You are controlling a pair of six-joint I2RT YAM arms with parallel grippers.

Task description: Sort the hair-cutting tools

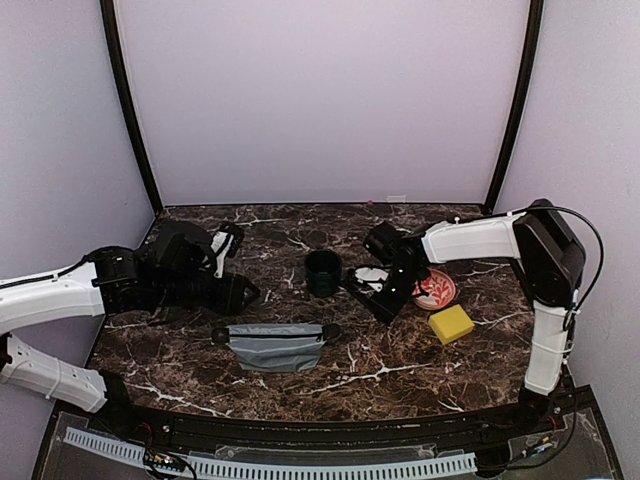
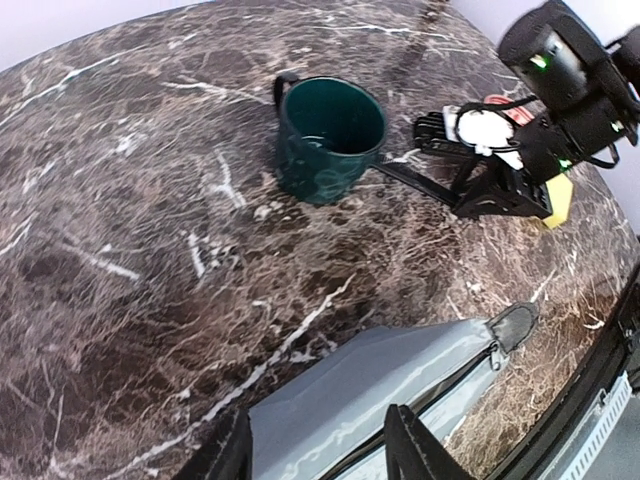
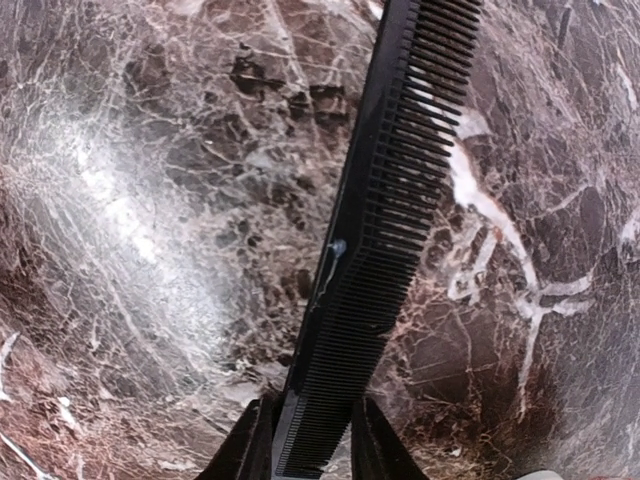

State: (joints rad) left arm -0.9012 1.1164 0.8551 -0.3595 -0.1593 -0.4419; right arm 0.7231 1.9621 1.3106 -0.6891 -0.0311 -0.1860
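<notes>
My right gripper point(image 1: 388, 303) is shut on one end of the long black comb point(image 3: 390, 200), with its fingers point(image 3: 252, 440) on either side of it. The comb point(image 2: 415, 180) sticks out low over the table towards the base of the dark green cup point(image 2: 330, 140). In the top view the comb point(image 1: 360, 292) lies just right of the cup point(image 1: 322, 272). My left gripper point(image 2: 320, 450) is open and empty, just above the left end of a grey zip pouch point(image 2: 400, 380). The scissors and the clipper are out of view.
The grey pouch point(image 1: 280, 345) lies in the near middle of the marble table. A red-and-white patterned plate point(image 1: 437, 290) and a yellow sponge point(image 1: 451, 323) sit at the right, next to the right arm. White walls enclose the back and sides.
</notes>
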